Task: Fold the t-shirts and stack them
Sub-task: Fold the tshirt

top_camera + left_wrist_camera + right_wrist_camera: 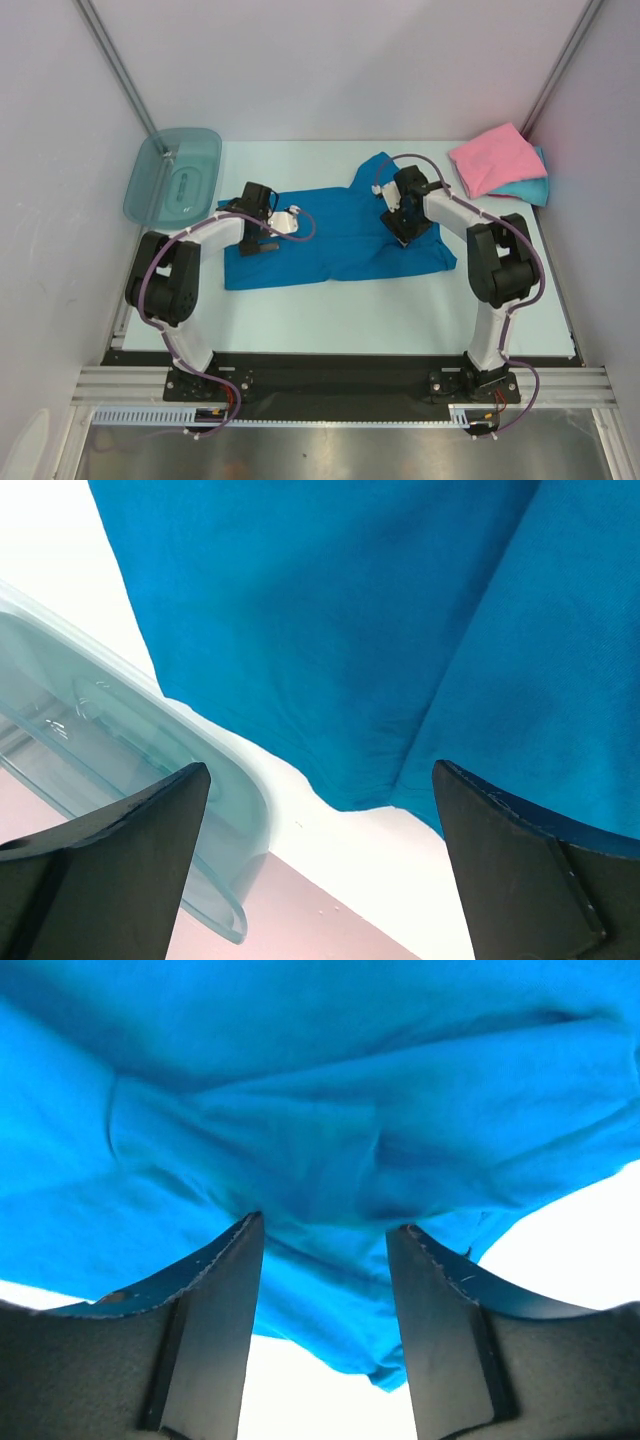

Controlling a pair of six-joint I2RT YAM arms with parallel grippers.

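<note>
A deep blue t-shirt [340,240] lies spread across the middle of the table, one sleeve pointing toward the back. My left gripper [260,244] hovers over its left part, jaws wide open and empty; the left wrist view shows the shirt's edge [330,630] beyond the left gripper [320,770]. My right gripper [401,231] sits low over the shirt's right part. In the right wrist view the right gripper [325,1225] is open, with rumpled blue cloth [320,1160] just past the tips and none pinched. A folded pink t-shirt [493,160] rests on a turquoise t-shirt [532,189] at the back right.
A translucent teal plastic bin [172,176] stands at the back left corner, close to the blue shirt's left edge; the same bin [110,750] shows in the left wrist view. White walls enclose the table on three sides.
</note>
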